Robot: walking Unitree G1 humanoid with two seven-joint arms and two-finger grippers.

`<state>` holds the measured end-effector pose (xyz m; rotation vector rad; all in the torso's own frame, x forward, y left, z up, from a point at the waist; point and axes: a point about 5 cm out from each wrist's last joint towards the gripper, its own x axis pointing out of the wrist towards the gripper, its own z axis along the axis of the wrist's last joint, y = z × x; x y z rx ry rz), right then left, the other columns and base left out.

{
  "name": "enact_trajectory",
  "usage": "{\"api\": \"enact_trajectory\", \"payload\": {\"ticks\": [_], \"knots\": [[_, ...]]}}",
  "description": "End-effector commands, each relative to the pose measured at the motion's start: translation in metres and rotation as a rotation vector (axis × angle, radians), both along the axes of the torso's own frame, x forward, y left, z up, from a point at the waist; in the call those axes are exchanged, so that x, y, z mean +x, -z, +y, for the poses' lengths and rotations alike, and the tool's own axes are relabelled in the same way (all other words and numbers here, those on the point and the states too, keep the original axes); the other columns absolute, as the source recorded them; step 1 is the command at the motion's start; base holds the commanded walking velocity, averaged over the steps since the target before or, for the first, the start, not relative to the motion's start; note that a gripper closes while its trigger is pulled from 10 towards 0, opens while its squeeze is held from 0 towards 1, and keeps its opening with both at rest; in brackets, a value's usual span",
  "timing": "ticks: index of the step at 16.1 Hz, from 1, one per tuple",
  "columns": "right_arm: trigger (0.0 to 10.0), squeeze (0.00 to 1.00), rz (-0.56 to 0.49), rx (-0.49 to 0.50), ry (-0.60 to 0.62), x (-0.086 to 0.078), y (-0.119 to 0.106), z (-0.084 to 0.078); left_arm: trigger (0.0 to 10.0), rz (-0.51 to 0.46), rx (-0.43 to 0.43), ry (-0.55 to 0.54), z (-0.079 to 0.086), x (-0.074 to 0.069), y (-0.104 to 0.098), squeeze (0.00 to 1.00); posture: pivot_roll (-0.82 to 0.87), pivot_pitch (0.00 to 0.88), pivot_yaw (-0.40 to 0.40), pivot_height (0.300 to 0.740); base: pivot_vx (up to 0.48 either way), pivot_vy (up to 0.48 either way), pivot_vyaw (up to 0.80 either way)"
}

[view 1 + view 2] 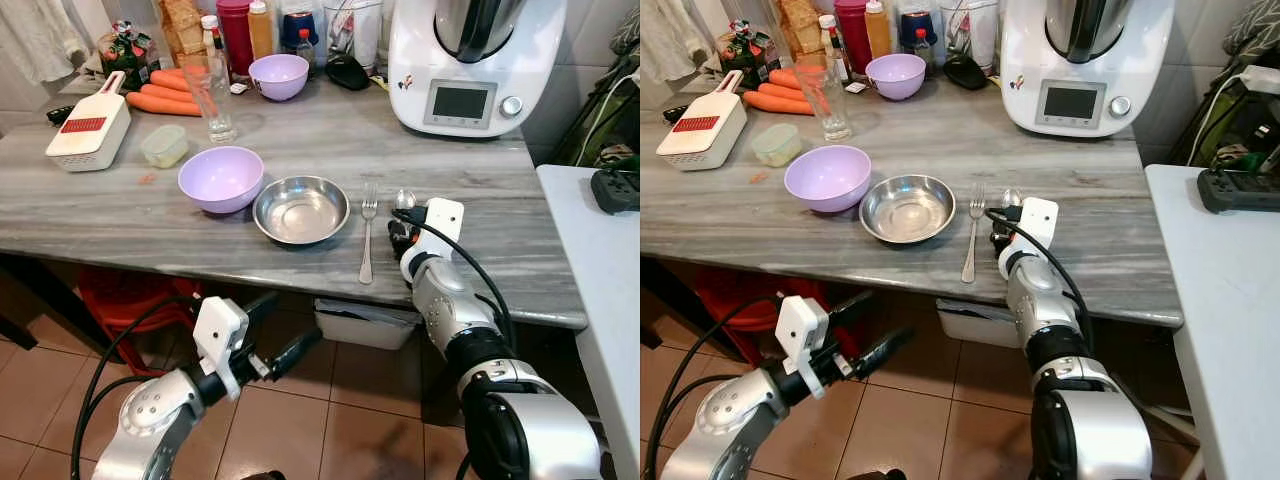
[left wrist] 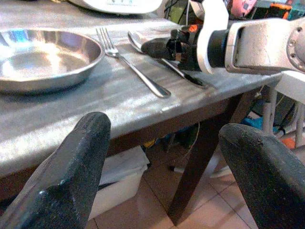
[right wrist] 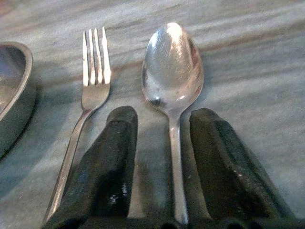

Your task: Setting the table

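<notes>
A steel bowl [image 1: 300, 208] sits near the front of the grey marble table [image 1: 120, 220]. To its right lies a fork [image 1: 367, 235], tines pointing away from me. A spoon [image 3: 172, 67] lies flat on the table just right of the fork. My right gripper [image 3: 164, 114] is low over the tabletop and open, one finger on each side of the spoon's handle with a gap on both sides. In front of the table's front edge, my left gripper [image 1: 290, 325] hangs open and holds nothing.
A lilac bowl [image 1: 221, 178] stands left of the steel bowl. Further back are a glass [image 1: 216, 100], a grater [image 1: 90, 130], carrots [image 1: 160, 100], a second lilac bowl [image 1: 279, 75] and a white kitchen machine [image 1: 470, 60]. A white counter [image 1: 600, 260] borders the right; a red stool [image 1: 130, 295] sits under the table.
</notes>
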<state>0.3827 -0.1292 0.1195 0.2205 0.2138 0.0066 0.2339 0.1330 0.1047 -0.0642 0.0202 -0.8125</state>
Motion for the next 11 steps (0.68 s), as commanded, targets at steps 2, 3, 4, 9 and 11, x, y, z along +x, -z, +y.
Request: {"api": "enact_trajectory", "payload": {"ticks": [2,3,4,9,11], "knots": [[10.0,1.00,-0.060,0.017,0.010,0.006,-0.016,-0.001,10.0,-0.008,0.004,0.011,-0.001,0.002,0.001,0.00,0.04,0.090,0.042,0.740,0.000,0.000,0.00],[10.0,1.00,-0.101,0.027,0.020,0.007,-0.026,-0.003,10.0,-0.015,0.000,0.013,-0.003,0.006,0.001,0.00,0.03,0.073,0.039,0.740,0.000,0.000,0.00],[10.0,1.00,-0.109,0.030,0.022,0.007,-0.027,-0.004,10.0,-0.018,-0.002,0.014,-0.003,0.006,0.001,0.00,0.03,0.073,0.039,0.740,0.000,0.000,0.00],[10.0,1.00,-0.249,-0.030,0.046,-0.015,-0.033,-0.017,10.0,-0.060,-0.028,-0.050,-0.001,0.018,-0.004,0.00,0.01,0.037,0.022,0.740,0.000,0.000,0.00],[10.0,1.00,-0.278,-0.093,0.048,-0.025,-0.029,-0.024,10.0,-0.063,-0.047,-0.069,-0.003,0.020,-0.005,0.00,0.00,0.024,0.023,0.740,0.000,0.000,0.00]]}}
